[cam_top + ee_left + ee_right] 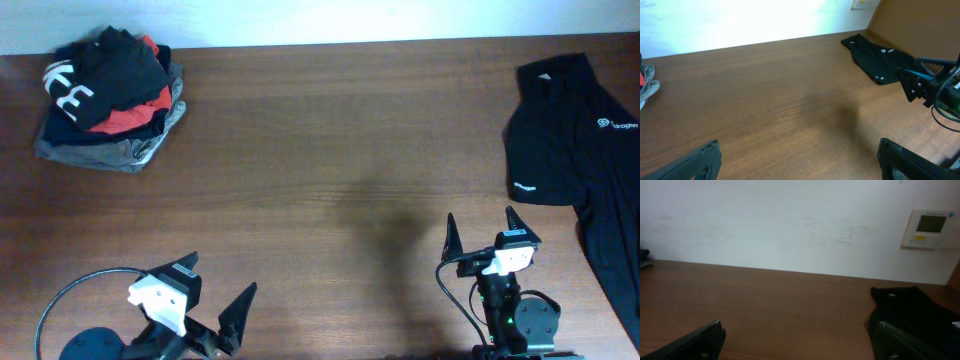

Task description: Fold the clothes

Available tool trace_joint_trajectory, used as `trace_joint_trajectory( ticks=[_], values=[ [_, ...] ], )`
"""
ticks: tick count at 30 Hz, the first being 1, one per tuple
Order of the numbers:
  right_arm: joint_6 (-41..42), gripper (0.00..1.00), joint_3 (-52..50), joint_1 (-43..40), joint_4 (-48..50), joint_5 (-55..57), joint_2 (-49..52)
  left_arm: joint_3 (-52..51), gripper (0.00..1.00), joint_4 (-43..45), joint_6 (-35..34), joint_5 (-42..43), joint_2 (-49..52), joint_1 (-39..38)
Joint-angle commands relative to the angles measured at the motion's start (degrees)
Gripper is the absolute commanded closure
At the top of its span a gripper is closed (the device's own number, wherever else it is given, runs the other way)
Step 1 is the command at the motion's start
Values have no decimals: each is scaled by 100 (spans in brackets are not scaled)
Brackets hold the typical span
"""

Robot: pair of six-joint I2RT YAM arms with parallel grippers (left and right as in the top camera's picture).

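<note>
The black shirt (565, 130) lies lengthwise down the frame's right edge, nearest the right hand (481, 222); it and the left hand (218, 283) gape wide

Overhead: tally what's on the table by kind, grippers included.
shirt, black, lying loose at the right: 1
pile of mixed clothes, far left corner: 1 (garments inside can't be counted)
grippers: 2, left gripper and right gripper, both open and empty
total: 4
</note>
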Motion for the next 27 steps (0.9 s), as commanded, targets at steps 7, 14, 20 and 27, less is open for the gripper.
trace_joint_trajectory(
  ticks=[7,14,20,27],
  values=[
    [76,1,-28,-48,-656,411,-66,-13,1,13,-55,0,-17,-26],
    [76,1,-28,-44,-647,363,-66,-13,1,13,-57,0,-17,-26],
    [76,1,-28,-44,-645,361,-63,-13,1,13,-57,0,-17,-26],
    [76,1,-28,-44,-645,361,-63,-15,1,13,-55,0,-17,-26]
  ],
)
